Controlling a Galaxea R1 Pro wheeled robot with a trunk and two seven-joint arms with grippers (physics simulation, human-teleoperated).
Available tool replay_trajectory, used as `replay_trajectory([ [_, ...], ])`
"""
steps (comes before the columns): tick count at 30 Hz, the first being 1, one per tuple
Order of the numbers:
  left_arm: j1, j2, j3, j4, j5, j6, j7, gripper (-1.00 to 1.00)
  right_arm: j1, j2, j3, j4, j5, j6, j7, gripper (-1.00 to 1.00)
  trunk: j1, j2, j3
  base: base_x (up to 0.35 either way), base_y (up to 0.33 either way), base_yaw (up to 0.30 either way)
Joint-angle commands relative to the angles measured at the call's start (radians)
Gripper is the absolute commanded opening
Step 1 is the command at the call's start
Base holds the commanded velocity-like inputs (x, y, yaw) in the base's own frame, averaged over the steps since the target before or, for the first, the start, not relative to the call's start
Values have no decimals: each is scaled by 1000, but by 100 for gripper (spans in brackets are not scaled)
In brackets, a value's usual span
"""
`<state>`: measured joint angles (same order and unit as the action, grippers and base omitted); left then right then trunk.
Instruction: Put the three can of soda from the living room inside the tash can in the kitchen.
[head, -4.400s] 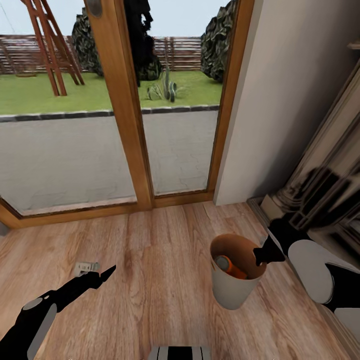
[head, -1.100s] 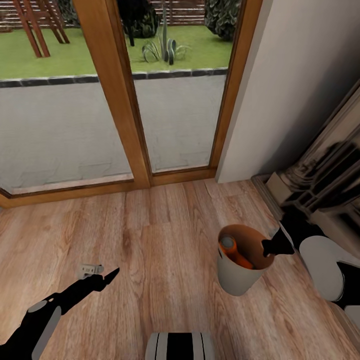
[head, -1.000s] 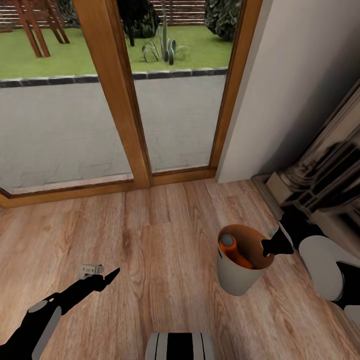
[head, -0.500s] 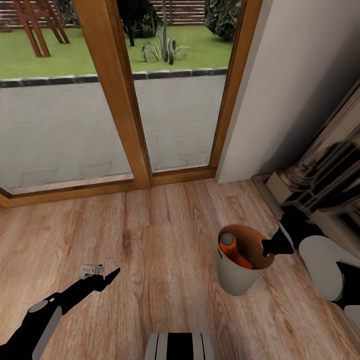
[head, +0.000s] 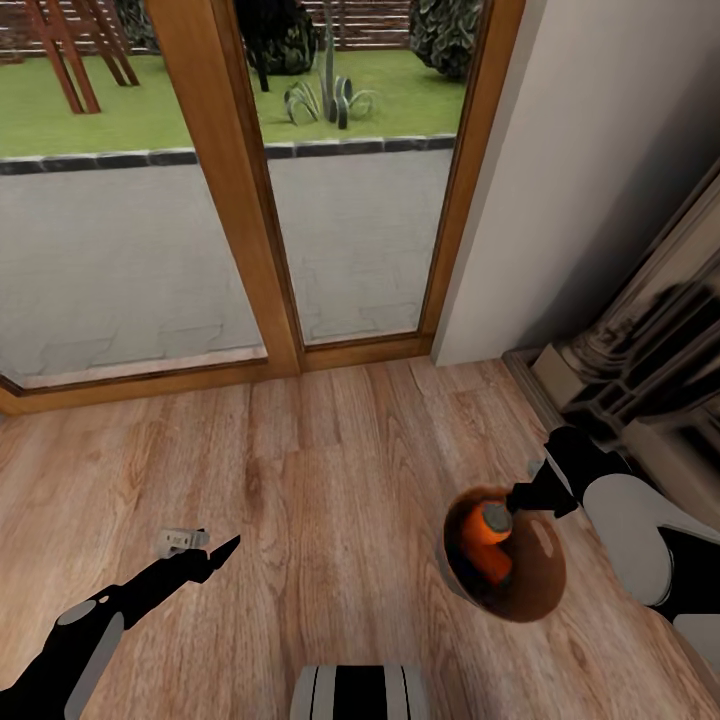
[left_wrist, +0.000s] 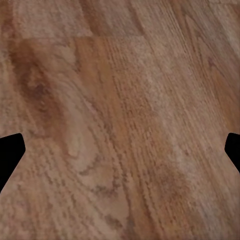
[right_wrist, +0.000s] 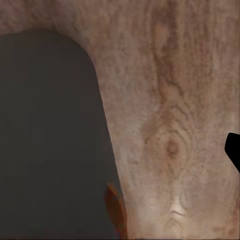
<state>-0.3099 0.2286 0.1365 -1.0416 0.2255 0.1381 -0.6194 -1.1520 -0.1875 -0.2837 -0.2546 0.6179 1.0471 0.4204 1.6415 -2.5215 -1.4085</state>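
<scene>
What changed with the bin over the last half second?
The tash can has tipped toward the camera and lifted, its brown inside now facing up at the head view, with the right end effector on its rim. The orange can of soda shifted inside it and remains in. The left end effector and the small grey object on the floor stayed put.

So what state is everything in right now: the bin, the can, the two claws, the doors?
Bin: tilted toward the camera, tan inside showing.
Orange can: inside the bin, grey top up.
Right gripper: open at the bin's rim.
Left gripper: empty, over bare wood floor; the wrist view shows its tips wide apart.
Glass doors: closed.
</scene>
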Motion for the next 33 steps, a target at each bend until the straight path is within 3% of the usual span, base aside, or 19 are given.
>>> replay_trajectory([
  [1,0,0,0,0,0,0,0,100,0,0,0,0,0,0,0,100,0,0,0,0,0,0],
  [33,0,-4,0,0,4,2,19,100,1,0,1,0,1,0,0,100,0,0,0,0,0,0],
])
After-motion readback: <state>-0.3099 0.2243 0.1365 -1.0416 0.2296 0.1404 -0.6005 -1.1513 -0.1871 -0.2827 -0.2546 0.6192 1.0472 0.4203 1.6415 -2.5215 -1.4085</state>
